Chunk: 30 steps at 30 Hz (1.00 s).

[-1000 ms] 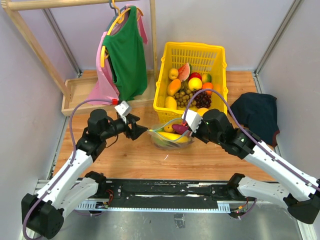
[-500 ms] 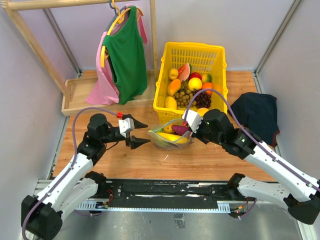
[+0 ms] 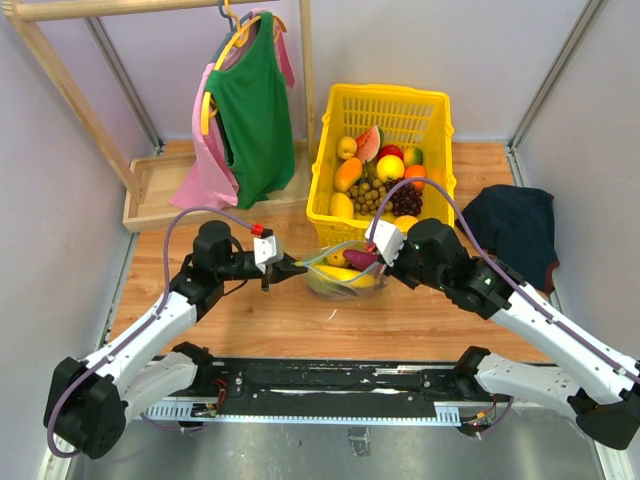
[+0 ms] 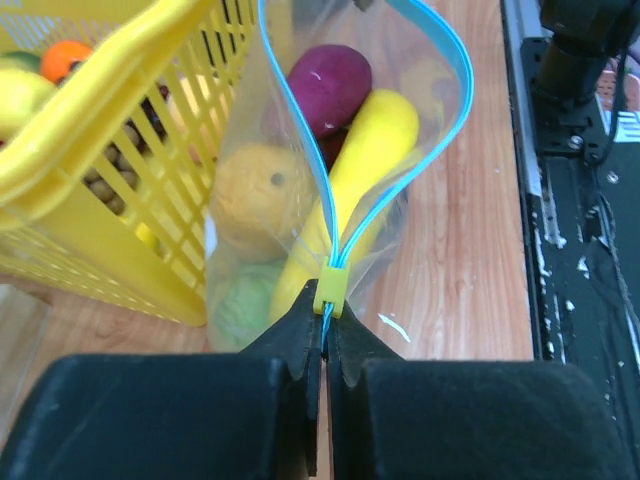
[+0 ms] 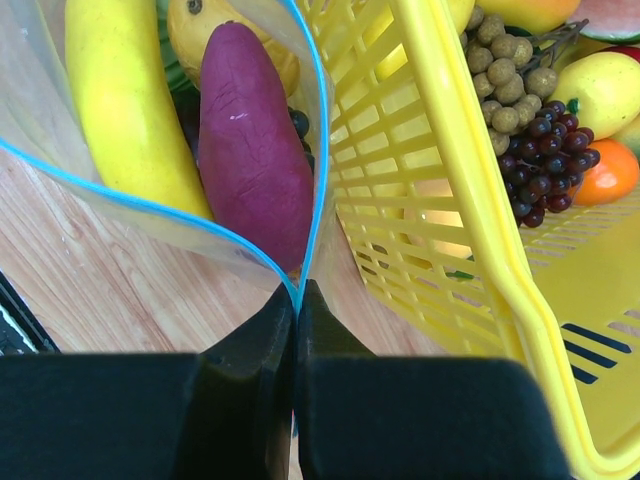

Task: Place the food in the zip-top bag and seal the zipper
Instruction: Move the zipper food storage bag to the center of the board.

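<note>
Tightly on zipper [image 4: 331,242] ends: left gripper [image 4: 322,326], right gripper [image 5: 296,302]; inside, perhaps a melon [image 4: 236,306].

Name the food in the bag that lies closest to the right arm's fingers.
The purple sweet potato: it sits just beyond the right fingers, against the blue zipper; the yellow banana lies farther left.

Site: we class it a robot test cell | Evidence: two robot arms [image 3: 150,330] bolted to a metal rail [image 3: 330,385] at a wooden table [image 3: 290,320] | plain partition walls [image 3: 480,50] enclosing | Staged props: clothes rack [image 3: 60,75], yellow basket [image 3: 385,98]
</note>
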{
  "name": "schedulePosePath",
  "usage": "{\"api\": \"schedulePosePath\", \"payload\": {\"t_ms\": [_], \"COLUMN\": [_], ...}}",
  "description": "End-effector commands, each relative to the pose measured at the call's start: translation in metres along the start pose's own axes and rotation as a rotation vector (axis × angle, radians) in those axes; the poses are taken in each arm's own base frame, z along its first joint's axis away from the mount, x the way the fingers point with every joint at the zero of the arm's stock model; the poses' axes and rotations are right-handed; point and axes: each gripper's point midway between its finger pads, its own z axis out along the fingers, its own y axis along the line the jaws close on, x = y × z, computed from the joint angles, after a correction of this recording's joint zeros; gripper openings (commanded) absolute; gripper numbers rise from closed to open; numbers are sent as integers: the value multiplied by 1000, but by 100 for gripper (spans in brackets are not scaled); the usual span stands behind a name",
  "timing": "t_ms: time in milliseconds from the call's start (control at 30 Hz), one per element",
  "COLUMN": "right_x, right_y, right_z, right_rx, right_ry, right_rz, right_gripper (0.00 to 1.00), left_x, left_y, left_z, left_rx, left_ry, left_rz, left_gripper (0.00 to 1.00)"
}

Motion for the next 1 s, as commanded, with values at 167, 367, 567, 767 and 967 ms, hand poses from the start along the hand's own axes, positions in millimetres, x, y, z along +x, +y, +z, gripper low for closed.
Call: {"api": "schedulePosePath", "payload": {"t_ms": [167,367,567,767,967], "right_x": [5,20,29,32,34], "right_y": [-27,-28,-20,-22,-25], "right_z": [-24,-28,-17,-9,-4], "right_rx": [139,161,135,155,167], "right_ry": [29,67,108,120,140], "right_rz": [33,38,55,76,106], "right_gripper": [1,1,1,1,1], "left_x": [-37,-41,-39,-37,-40], "left_y": [13,25,21,47,49], "left_z": [-16,-27,-27,-41,-51], "left_rx": [-124,-239,-230,-425,-501], "left_ry": [-32,-18,-12,10,-28], "left_rz": [146,105,57,-22,-85], "left_gripper": [0,0,0,0,1]}}
